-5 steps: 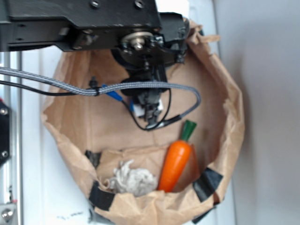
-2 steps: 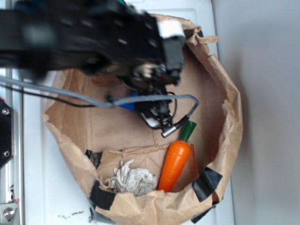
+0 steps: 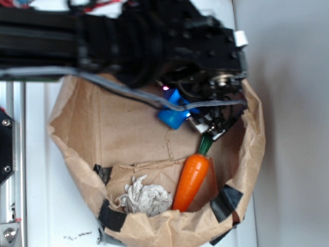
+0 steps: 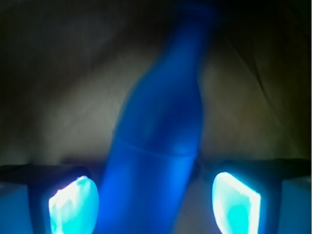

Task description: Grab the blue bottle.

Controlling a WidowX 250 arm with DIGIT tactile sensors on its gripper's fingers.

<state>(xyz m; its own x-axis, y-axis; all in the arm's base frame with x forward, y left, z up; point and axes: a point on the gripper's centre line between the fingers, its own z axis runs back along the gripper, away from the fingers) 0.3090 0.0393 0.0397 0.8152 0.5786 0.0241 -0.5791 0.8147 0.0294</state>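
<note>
- Looking along the wrist view from the nearest point outward, the jaws of the black robot gripper (image 4: 156, 202) stood wide, their two glowing pale fingertips (image 4: 74, 204) set one to each side of the picture with a clear gap between them.
- The solid bright-blue smooth plastic bottle (image 4: 158, 146) lay in that gap, its broad cylindrical body nearest the camera and between the fingertips; whether either pad touched it could not be told, as the picture was blurred and a sliver of dark showed on the right side.
- Its long axis ran away from the jaws and leaned a little to the right, the body tapering to the narrow neck and cap at the far top of the view, so the jaws straddled the body across its width rather than along its length.
- Beyond the bottle the wrinkled brown paper of the bag (image 4: 63, 112) filled the background.
- In the exterior view the blue bottle (image 3: 172, 114) showed only as a small patch under the black arm, inside the low-walled brown paper bag (image 3: 103, 134) and towards its upper right.
- Just beyond the gripper (image 3: 208, 121), the orange plastic carrot with a green top (image 3: 191, 177) lay near but apart from the bottle.
- Farthest, a crumpled grey-white rag (image 3: 145, 197) sat by the bag's lower wall, well apart, the whole resting on a white surface (image 3: 36, 206).
- By my judgement a straight closing of the jaws would catch the body, needing no turn of the wrist.
</note>
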